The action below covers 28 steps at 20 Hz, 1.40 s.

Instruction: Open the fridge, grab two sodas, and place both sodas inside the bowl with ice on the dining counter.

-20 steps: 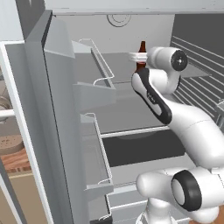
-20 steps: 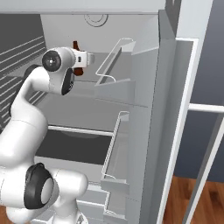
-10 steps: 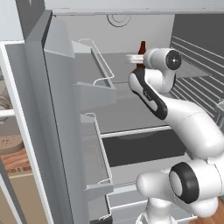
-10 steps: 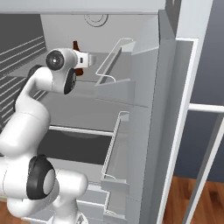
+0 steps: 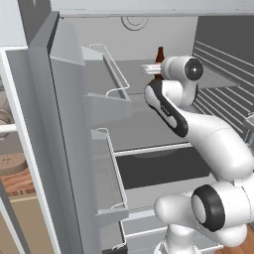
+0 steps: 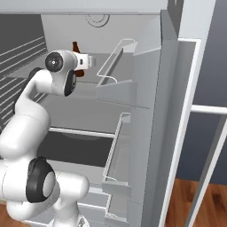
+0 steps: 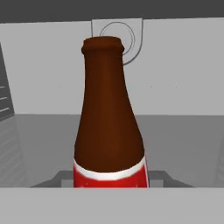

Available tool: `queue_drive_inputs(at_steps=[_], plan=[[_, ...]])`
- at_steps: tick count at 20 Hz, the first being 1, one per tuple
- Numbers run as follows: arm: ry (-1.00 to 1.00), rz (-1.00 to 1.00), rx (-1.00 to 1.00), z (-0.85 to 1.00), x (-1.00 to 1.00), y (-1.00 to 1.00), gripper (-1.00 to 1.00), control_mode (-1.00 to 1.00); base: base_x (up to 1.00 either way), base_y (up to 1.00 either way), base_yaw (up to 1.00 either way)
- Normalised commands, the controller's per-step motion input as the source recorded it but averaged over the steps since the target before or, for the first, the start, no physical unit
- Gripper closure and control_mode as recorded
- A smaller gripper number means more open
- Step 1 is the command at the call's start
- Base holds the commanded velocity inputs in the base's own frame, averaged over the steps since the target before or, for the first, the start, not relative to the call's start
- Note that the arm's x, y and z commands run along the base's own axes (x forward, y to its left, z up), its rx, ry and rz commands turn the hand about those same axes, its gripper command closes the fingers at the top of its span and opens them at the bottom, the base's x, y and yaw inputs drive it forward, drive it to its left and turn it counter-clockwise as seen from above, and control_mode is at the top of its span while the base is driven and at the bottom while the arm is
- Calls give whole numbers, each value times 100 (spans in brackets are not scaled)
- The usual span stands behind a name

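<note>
You have the arm reaching up and forward from the base into the open fridge (image 5: pixel 149 119), with its upper links folded back on themselves and the wrist held level at the height of the upper shelf. The claw (image 6: pixel 88 61) points horizontally toward the fridge's far wall. Right at its tip stands the soda (image 7: pixel 109 127), a dark-brown bottle with a red label, on the upper shelf near the back of the compartment. The bottle is upright, its long axis vertical and its narrow neck pointing straight up toward the fridge ceiling; in the left base view you see the neck (image 5: pixel 159 53) rising above the wrist. In the hand view the bottle stands dead centre and very close, its label band at the bottom edge. The fingertips show there, one on each side, but you cannot tell whether the claw is pinching the bottle or merely flanking it. Both doors stand swung open, their wire bins empty.
</note>
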Motion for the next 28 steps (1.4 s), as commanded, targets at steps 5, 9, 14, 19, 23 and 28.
queue_drive_inputs(at_steps=[5,9,14,19,23,28], plan=[[-4,0,2,0,-14,-14,100,-100,0,0,0],[-8,-4,5,0,-47,-25,100,-100,0,0,0],[-12,-3,9,3,-85,-20,100,-100,0,0,0],[-2,0,0,68,-98,-12,100,-100,0,0,0],[2,0,-3,92,-96,-10,100,-100,0,0,0],[18,-1,-16,23,-97,-2,100,-100,0,0,0]])
